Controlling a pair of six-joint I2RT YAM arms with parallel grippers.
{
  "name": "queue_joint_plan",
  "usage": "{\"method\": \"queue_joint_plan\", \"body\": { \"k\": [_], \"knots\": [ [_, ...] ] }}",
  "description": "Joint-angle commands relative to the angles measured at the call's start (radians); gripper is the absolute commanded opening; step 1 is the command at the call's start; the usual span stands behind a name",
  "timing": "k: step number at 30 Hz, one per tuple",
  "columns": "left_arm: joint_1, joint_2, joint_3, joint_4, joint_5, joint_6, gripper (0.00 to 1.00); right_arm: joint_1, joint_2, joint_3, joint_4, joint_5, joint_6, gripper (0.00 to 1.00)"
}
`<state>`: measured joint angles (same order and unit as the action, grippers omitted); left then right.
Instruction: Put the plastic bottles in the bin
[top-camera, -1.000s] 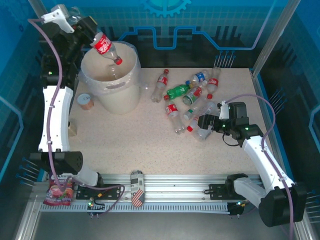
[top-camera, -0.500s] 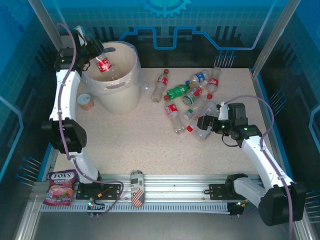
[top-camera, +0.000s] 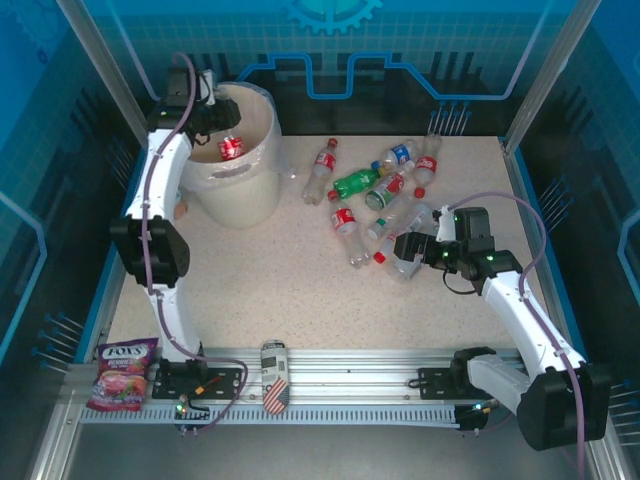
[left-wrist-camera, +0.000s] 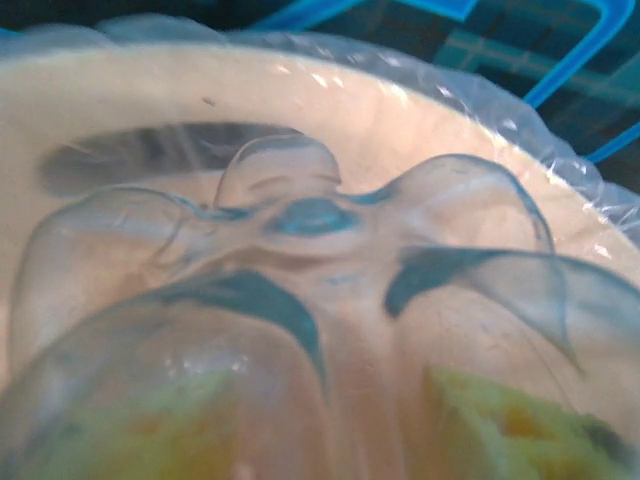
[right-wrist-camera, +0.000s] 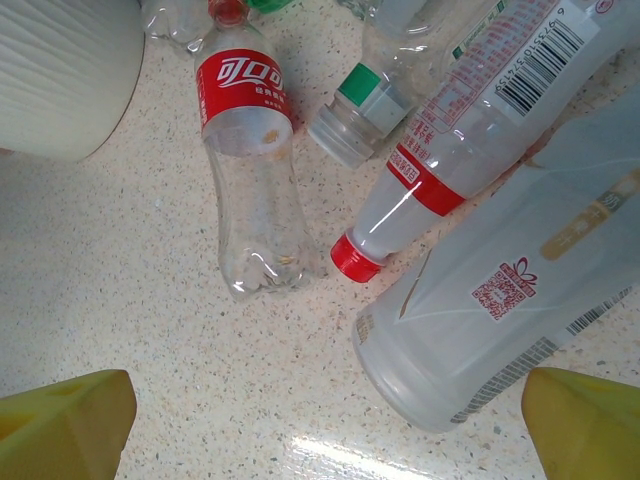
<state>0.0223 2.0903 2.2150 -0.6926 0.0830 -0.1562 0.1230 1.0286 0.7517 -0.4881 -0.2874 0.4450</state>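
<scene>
The bin (top-camera: 240, 195) stood at the upper left of the overhead frame, on the table (top-camera: 300, 290). I had the left gripper (top-camera: 214, 128) over its mouth, closed on a red-labelled bottle (top-camera: 231, 149) just inside the rim. My left wrist view looked through that bottle's clear base at the bin wall. The other bottles (top-camera: 345, 220) lay scattered right of centre. The right gripper (top-camera: 402, 247) sat low at their near edge, fingers (right-wrist-camera: 60, 415) spread wide, gripping nothing.
</scene>
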Motion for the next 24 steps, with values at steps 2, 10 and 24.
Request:
{"method": "queue_joint_plan", "body": {
  "k": [2,10,24],
  "knots": [
    [-0.014,0.054,0.059,-0.086,-0.048,0.045,0.00,-0.015,-0.014,-0.019,-0.002,0.013,-0.002,1.00],
    [-0.041,0.097,-0.006,-0.071,-0.085,0.069,0.00,-0.018,-0.016,-0.024,0.029,0.008,0.042,1.00],
    [-0.041,0.113,-0.113,-0.002,-0.076,0.065,0.29,-0.023,-0.034,-0.021,0.000,0.039,0.023,1.00]
  ]
}}
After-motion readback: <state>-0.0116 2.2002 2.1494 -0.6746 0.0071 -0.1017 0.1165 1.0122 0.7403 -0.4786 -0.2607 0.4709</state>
